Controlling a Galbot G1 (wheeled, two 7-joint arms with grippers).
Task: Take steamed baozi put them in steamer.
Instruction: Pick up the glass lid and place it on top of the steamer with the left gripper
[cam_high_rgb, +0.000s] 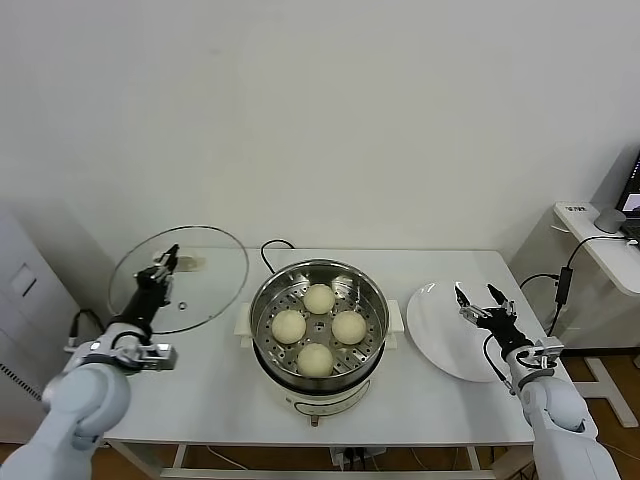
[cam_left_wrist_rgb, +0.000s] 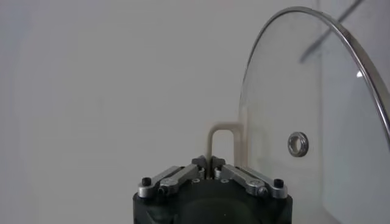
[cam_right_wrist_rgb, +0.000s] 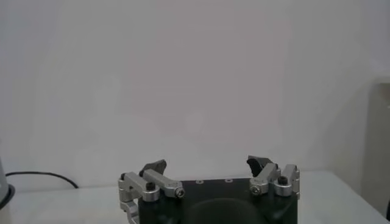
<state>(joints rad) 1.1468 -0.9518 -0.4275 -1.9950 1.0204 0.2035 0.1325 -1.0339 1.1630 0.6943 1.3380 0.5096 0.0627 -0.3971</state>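
Baozi (cam_high_rgb: 318, 329) fill the steamer (cam_high_rgb: 268, 300) on white table (cam_high_rgb: 200, 390).

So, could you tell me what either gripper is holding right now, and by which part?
The left gripper holds the glass lid upright by its cream handle. The right gripper, jaws open, holds nothing.

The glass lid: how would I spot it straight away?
Start at the shiny steamer in the middle of the table. On the robot's left, the left gripper holds up a round disc by its cream handle: the glass lid. Unlike the white plate, it is see-through.
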